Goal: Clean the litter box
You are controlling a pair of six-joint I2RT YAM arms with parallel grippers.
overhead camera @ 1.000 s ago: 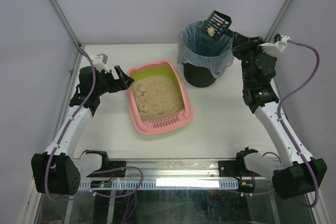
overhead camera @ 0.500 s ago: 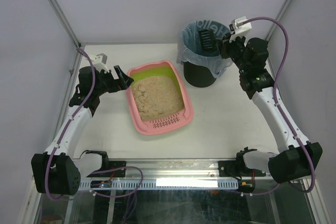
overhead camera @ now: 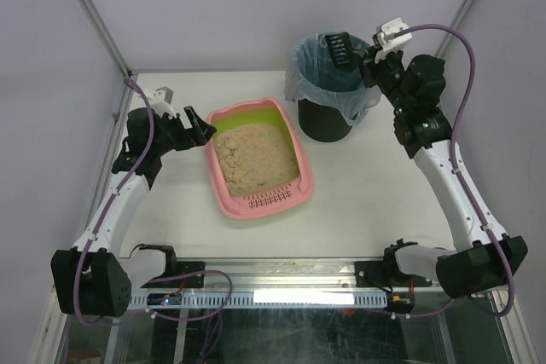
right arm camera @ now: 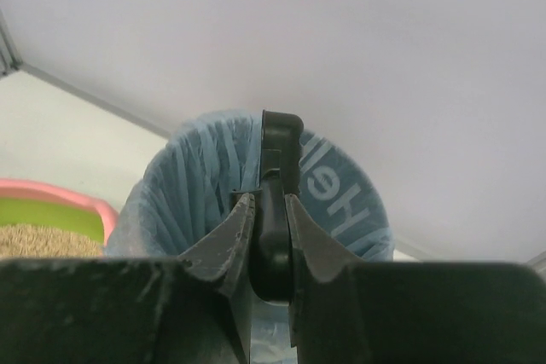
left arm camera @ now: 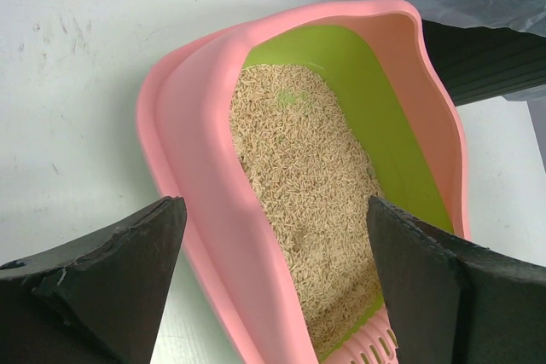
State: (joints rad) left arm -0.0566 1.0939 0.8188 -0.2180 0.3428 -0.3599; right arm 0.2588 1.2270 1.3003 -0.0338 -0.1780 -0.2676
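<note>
The pink litter box (overhead camera: 218,187) with its lime-green inner wall and beige litter (overhead camera: 254,158) sits at the table's middle. My left gripper (overhead camera: 201,128) is open at the box's far left corner. In the left wrist view its jaws (left arm camera: 273,202) stand wide apart on either side of the pink rim (left arm camera: 192,168), without touching it. My right gripper (overhead camera: 369,64) is shut on the handle of the small black slotted scoop (overhead camera: 339,46). It holds the scoop on edge above the black bin with the blue bag (overhead camera: 328,91). The right wrist view shows the handle (right arm camera: 275,210) pinched between the fingers. No clump shows on the scoop.
The bin stands just right of the litter box's far end, close to it. The blue bag (right arm camera: 341,193) fills the right wrist view below the scoop. Grey enclosure walls and metal posts border the white table (overhead camera: 367,193). The arm bases sit at the near edge.
My right arm has swung over the bin and turned the scoop on edge; the clump that lay on it is gone from view. The left arm has not moved.
</note>
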